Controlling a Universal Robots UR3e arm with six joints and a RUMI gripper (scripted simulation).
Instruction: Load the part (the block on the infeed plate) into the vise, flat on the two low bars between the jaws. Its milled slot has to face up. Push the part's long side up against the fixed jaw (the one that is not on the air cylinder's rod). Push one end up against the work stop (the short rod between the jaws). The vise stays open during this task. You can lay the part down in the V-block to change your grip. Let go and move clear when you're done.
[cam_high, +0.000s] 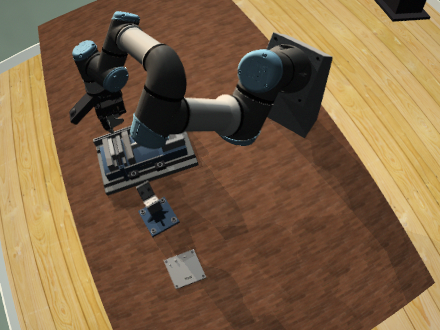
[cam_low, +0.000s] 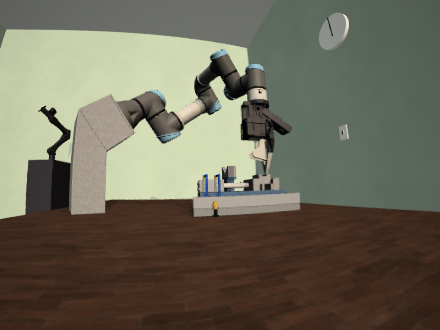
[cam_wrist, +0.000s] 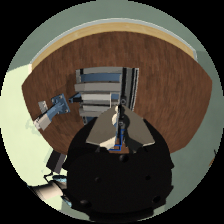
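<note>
The infeed plate (cam_high: 181, 277) has no block on it. The part (cam_high: 118, 146) (cam_wrist: 95, 97) appears as a pale block lying between the jaws of the vise (cam_high: 188, 163) (cam_low: 245, 203) (cam_wrist: 134, 82). The fixed jaw (cam_high: 108, 156) (cam_wrist: 97, 87) is close along its outer long side. Slot direction, exact contact and the work stop cannot be made out. My gripper (cam_high: 112, 131) (cam_low: 266, 173) (cam_wrist: 118, 105) is shut with nothing between its fingers. It points down, its tips low by one end of the part; whether they touch it is unclear.
The V-block stand on its blue base (cam_high: 171, 209) (cam_wrist: 61, 102) stands beside the vise, between it and the infeed plate. The air cylinder side of the vise is partly hidden under the arm in the top view. Upright blue fittings (cam_low: 206, 186) rise at the vise's near side in the exterior view.
</note>
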